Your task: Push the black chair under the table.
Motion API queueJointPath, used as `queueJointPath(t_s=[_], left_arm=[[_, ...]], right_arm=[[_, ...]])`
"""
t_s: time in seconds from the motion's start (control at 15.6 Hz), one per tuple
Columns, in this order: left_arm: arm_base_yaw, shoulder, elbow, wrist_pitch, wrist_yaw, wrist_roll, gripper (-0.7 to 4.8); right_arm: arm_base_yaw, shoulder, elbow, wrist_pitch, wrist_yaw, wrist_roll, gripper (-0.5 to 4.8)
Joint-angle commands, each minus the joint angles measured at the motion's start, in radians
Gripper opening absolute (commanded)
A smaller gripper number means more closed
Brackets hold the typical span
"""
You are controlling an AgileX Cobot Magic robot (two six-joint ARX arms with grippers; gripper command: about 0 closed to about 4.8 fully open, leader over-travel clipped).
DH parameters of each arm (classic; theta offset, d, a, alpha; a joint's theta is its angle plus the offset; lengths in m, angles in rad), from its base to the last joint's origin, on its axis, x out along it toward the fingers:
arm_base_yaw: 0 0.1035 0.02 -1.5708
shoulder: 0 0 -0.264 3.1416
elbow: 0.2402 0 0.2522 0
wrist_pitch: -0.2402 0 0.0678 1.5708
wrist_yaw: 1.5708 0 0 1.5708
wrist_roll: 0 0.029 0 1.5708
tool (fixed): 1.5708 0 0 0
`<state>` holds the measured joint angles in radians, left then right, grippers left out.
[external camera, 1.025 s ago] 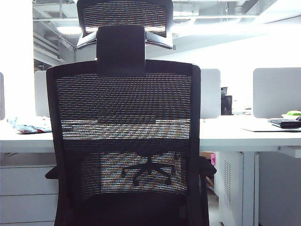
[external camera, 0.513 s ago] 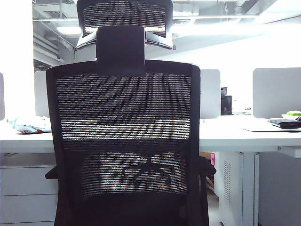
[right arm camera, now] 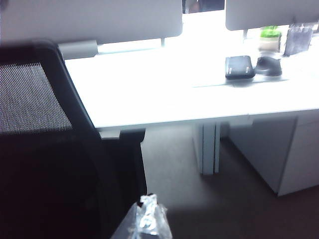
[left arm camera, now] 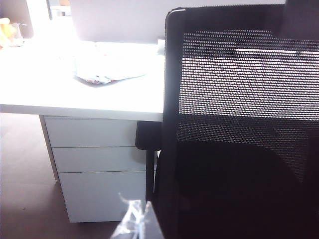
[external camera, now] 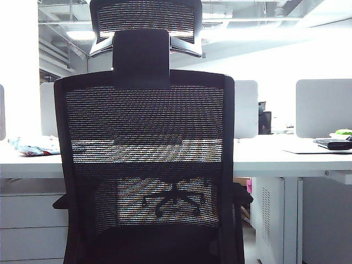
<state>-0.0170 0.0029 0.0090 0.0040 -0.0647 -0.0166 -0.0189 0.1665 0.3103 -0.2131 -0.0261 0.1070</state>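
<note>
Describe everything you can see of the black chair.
The black chair stands upright with its back to the exterior camera, filling the middle of that view. It has a see-through mesh back in a black frame, a mesh headrest on a solid black bracket, and armrests on both sides. It faces the table, whose white top shows through the mesh. The left gripper and right gripper sit low by its side edges; contact is unclear.

Left gripper (left arm camera: pixel 137 224) beside black chair (left arm camera: pixel 239 129)
</note>
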Motion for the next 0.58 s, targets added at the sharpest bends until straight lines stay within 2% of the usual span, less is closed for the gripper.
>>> queueJointPath(t_s=[0.06, 0.58], left_arm=[[0.000, 0.001, 0.000, 0.011, -0.002, 0.001, -0.05], [0.000, 0.001, 0.000, 0.011, -0.002, 0.002, -0.05]], right_arm=[[0.005, -0.079, -0.124, 0.159, -0.002, -0.003, -0.09], [0.068, -0.135, -0.270, 0.254, -0.001, -0.002, -0.09]])
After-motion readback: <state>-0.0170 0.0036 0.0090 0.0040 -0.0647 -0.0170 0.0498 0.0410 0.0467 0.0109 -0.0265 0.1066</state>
